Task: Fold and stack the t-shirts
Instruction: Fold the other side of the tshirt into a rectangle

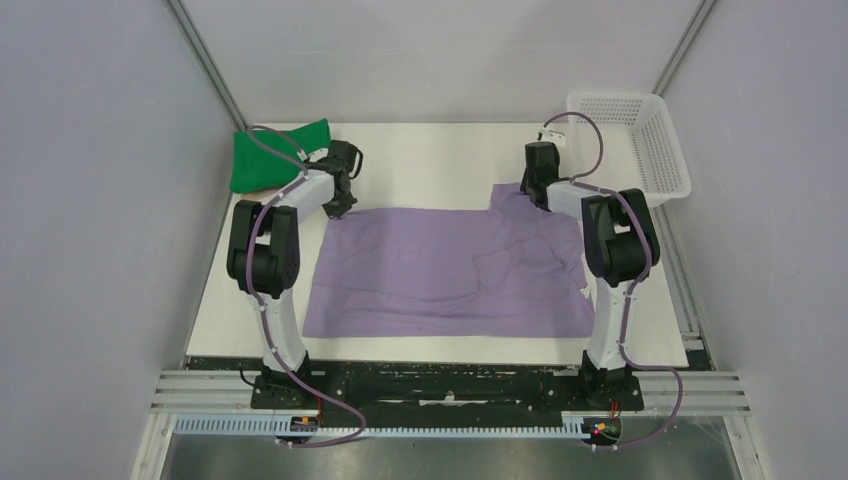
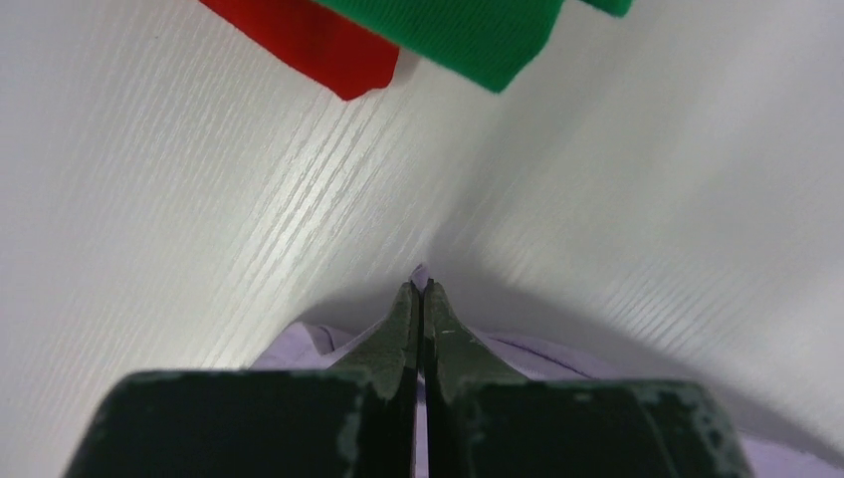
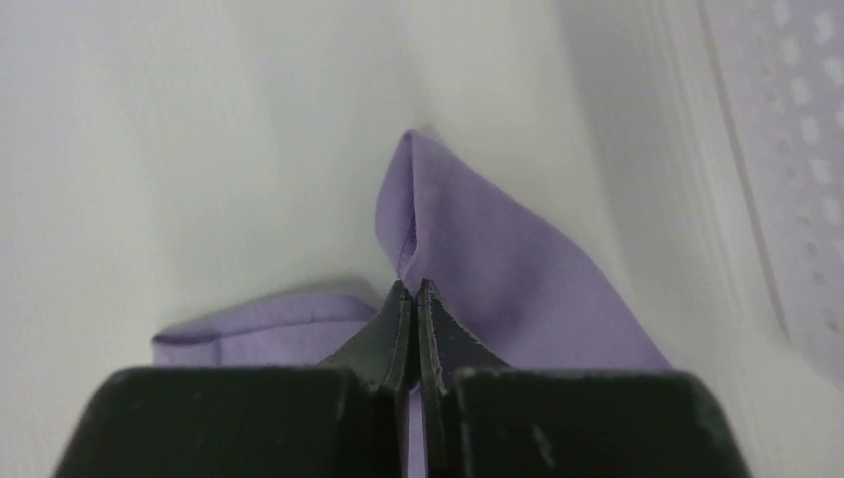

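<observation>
On my screen the purple shirt (image 1: 450, 270) reads as thin, matt cloth, smooth apart from soft creases. Up close the green shirt (image 2: 468, 35) shows a fine knit weave, and the red shirt (image 2: 318, 40) beside it looks flat and matt. The tabletop (image 2: 249, 229) is white, with a faint wood-grain texture and a slight sheen. I see the left pincer (image 2: 419, 291) as dark and matt, scuffed pale along its edges. The right pincer (image 3: 413, 291) is equally dark and matt, but cleaner. The basket (image 1: 640, 140) is white plastic mesh. The rail (image 1: 450, 385) looks like bare ribbed metal.
</observation>
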`<state>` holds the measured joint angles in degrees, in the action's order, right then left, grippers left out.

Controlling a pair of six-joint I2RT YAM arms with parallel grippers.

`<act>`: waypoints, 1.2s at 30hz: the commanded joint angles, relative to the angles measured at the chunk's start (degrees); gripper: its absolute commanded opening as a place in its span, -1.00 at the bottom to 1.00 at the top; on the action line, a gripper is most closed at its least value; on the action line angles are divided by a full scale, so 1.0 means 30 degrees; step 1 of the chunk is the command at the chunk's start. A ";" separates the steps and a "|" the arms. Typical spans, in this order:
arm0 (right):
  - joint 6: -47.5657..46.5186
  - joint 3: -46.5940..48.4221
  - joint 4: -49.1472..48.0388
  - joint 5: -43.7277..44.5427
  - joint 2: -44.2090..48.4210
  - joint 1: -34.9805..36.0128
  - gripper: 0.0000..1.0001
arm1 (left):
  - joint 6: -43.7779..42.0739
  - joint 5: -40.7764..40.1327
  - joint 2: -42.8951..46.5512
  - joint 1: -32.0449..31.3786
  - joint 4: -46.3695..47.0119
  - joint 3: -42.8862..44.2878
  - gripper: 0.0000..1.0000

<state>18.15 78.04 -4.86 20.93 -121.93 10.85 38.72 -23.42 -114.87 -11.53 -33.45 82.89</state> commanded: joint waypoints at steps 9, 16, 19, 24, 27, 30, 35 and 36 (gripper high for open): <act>-0.1727 -0.7904 -0.1401 0.0332 0.9762 0.0352 -1.00 | 0.0570 -0.1894 0.3937 -0.1143 0.0018 -0.2507 -0.96; -0.1835 -1.0893 0.0951 0.0615 1.4665 0.1253 -1.00 | 0.0856 -0.2484 0.6202 -0.1744 -0.0075 -0.4215 -0.96; -0.1877 -1.1386 0.2862 0.1072 1.6727 0.1860 -1.00 | 0.1089 -0.2778 0.7310 -0.1840 -0.0383 -0.5019 -0.96; -0.1387 -1.2372 0.5632 0.1924 1.9823 0.2938 -1.00 | 0.1465 -0.2912 0.9511 -0.1891 -0.0450 -0.6890 -0.96; -0.0995 -1.2652 0.7617 0.2222 2.1257 0.3489 -1.00 | 0.1717 -0.2960 1.0652 -0.1927 -0.0421 -0.7956 -0.96; -0.0968 -1.2682 0.9912 0.2300 2.2329 0.3923 -1.00 | 0.2047 -0.2945 1.1335 -0.2049 -0.0436 -0.8730 -0.96; -0.0712 -1.2985 1.3221 0.1897 2.3698 0.4431 -1.00 | 0.2594 -0.3402 1.2435 -0.2351 -0.0811 -0.9973 -0.96; -0.0620 -1.3092 1.3657 0.1900 2.4011 0.4456 -1.00 | 0.2705 -0.3490 1.2757 -0.2383 -0.0873 -1.0224 -0.96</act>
<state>14.98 39.86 26.46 25.78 -52.95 23.55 43.05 -30.26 -80.60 -18.06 -34.94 54.57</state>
